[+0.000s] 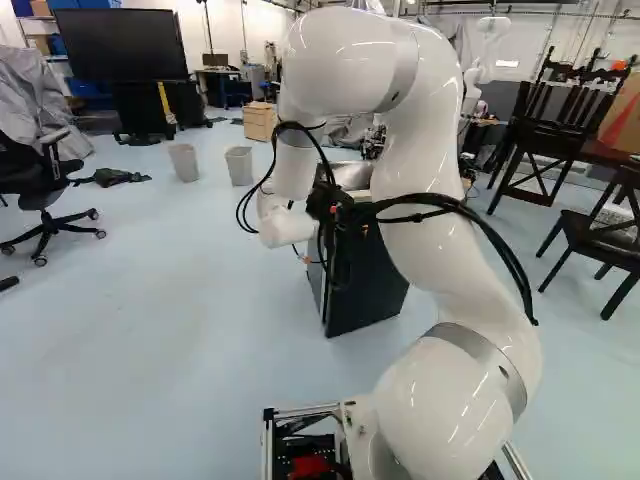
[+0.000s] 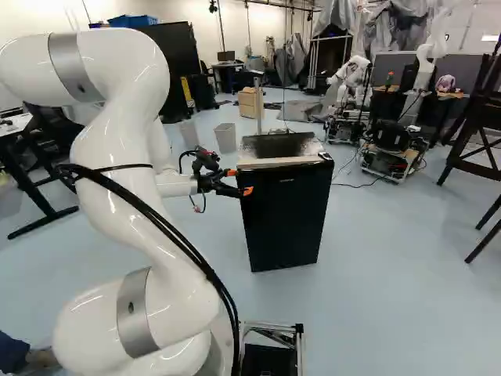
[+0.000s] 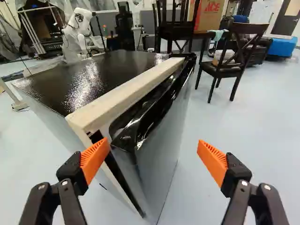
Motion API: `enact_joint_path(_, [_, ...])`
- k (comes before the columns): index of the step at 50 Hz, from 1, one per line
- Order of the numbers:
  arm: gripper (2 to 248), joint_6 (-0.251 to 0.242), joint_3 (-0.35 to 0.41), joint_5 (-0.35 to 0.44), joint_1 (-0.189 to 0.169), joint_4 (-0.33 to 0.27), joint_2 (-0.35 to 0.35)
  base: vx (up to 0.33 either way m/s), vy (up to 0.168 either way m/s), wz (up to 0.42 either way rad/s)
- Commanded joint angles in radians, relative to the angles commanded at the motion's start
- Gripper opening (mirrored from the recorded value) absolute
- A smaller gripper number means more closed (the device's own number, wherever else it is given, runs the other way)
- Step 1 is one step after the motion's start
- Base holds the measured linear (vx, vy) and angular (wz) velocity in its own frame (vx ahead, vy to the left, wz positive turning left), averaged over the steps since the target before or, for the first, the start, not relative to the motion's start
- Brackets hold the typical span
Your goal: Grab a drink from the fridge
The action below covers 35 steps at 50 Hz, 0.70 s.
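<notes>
- Wrist view: gripper (image 3: pixel 151 146) is open, fingers wide, the fridge door's near edge between the pads. I read one finger (image 3: pixel 94 160) as being at the seam by the fridge (image 3: pixel 108 77) door's (image 3: pixel 161 145) near top corner, the other out in front of the door face. Can't tell if the first one touches.
- Same view: dark slit between the pale strip (image 3: pixel 124 96) on the fridge's top front edge and the door. I judge the door slightly ajar, so the step in hand is opening it.
- How I'd do it: line the inner finger up with the slit, ease it in behind the door's free edge, below the glossy top lip. Then draw it outward in an arc about the far edge, where I take the hinge to be. Don't press the front face; that shuts the gap. Don't catch the pale strip, or the fridge may get dragged.
- Right base view: arm (image 2: pixel 117 149) comes in at the door's upper edge, on the side away from the likely hinge. Pull slow; the wrist needs to turn with the swing.
- Left base view: arm and cables (image 1: pixel 440 205) block much of the fridge. Watch cable slack on the pull.
- Drink: not visible in any view, presumably inside. Needs a wide opening before I reach in.
</notes>
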Motion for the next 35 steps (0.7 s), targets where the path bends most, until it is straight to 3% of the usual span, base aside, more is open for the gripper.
enact_joint_path(35, [247,0.0,0.047,0.0,0.014,0.051,0.026,0.0,0.0,0.0])
